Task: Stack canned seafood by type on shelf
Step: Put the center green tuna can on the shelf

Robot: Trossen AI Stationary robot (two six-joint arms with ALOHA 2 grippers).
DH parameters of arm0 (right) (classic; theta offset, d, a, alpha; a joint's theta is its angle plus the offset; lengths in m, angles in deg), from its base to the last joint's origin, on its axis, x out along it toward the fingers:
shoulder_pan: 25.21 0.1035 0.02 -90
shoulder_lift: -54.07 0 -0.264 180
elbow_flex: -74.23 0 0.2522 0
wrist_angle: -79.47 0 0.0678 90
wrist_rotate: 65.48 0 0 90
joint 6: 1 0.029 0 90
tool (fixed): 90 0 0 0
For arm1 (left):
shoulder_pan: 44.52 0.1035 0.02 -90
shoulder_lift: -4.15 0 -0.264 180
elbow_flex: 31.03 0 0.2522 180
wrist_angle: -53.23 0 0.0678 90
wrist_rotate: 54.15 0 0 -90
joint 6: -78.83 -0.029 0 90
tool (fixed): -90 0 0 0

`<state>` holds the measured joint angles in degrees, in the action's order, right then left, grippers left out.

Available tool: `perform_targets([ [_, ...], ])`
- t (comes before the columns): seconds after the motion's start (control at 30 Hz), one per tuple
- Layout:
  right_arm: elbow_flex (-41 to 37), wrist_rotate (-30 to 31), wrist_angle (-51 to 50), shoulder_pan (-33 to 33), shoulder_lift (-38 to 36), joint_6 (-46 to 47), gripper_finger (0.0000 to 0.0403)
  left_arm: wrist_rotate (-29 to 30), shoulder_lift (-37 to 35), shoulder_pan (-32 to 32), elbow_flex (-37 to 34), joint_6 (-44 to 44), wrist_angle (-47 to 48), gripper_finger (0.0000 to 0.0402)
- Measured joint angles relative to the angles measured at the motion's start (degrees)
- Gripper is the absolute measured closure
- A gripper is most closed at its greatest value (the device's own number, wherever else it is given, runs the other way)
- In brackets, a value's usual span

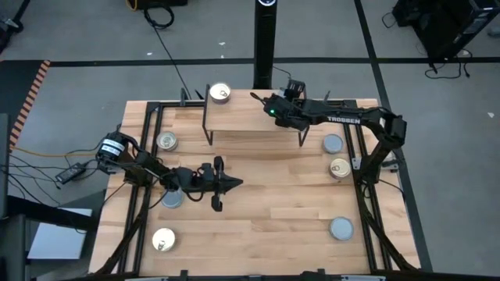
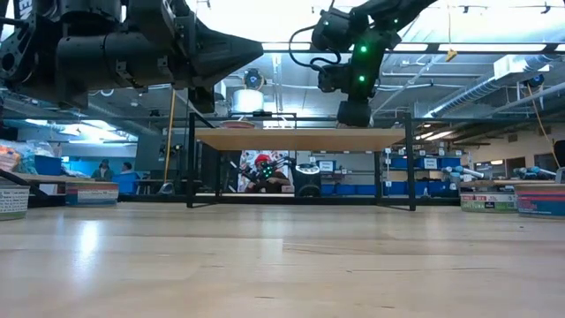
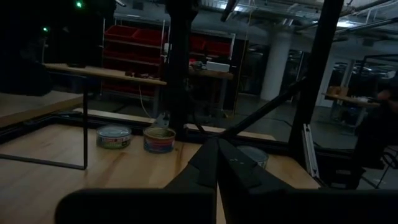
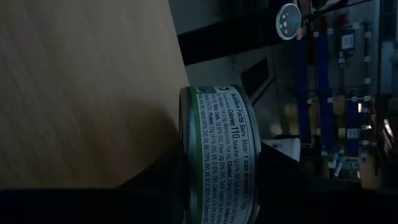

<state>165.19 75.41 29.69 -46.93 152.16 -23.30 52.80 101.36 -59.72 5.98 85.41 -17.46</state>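
Note:
The shelf (image 1: 254, 119) is a light-wood board on black wire legs at the table's far middle. A gold-lidded tin (image 1: 220, 94) stands on its far left corner. My right gripper (image 1: 264, 101) hangs over the shelf's far right part, shut on a green-labelled tin (image 4: 217, 155) held just above the board (image 4: 87, 93). My left gripper (image 1: 234, 184) is shut and holds nothing, raised over the table's middle. Loose tins rest flat on the table: gold-lidded ones (image 1: 166, 141), (image 1: 163, 240), (image 1: 339, 167), and blue-grey ones (image 1: 172, 199), (image 1: 333, 144), (image 1: 341, 228). My right gripper pinches the tin by its lid and base between its two fingers. The fingers slant down from the table's right side. The tin's flat faces lie parallel to the shelf board. Whether it rests on the board cannot be told.
Black frame rails (image 1: 148, 148) run along the table's left and right edges. A black post (image 1: 264, 47) stands behind the shelf. Bare wood lies between the shelf and the near edge. The shelf's middle (image 2: 300, 139) carries nothing.

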Motion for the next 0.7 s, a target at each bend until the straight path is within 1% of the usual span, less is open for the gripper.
perform_targets([
  [0.1, 0.0, -1.0, -0.4, 0.0, -0.1, 0.0, 0.023, 0.0, 0.0, 0.0, 0.0, 0.7, 0.0, 0.0395],
  [0.17, -0.3, -3.6, -1.2, 0.2, 0.1, 0.2, 0.0216, 0.0, 0.0, 0.0, 0.0, 1.2, 0.0, 0.0395],
  [0.27, -0.2, -5.4, -1.6, 0.5, 0.1, 0.3, 0.0203, 0.0, 0.0, -0.2, 0.0, 1.2, 0.0, 0.0395],
  [0.53, -0.2, -6.0, -2.2, 1.5, 0.1, -1.3, 0.0201, -0.3, 0.0, -0.2, 0.1, 1.2, -0.1, 0.0395],
  [0.7, -0.2, -6.0, -2.2, 1.5, 0.1, -2.0, 0.0187, -0.5, 0.0, -0.2, 0.1, 1.2, -0.1, 0.0395],
])
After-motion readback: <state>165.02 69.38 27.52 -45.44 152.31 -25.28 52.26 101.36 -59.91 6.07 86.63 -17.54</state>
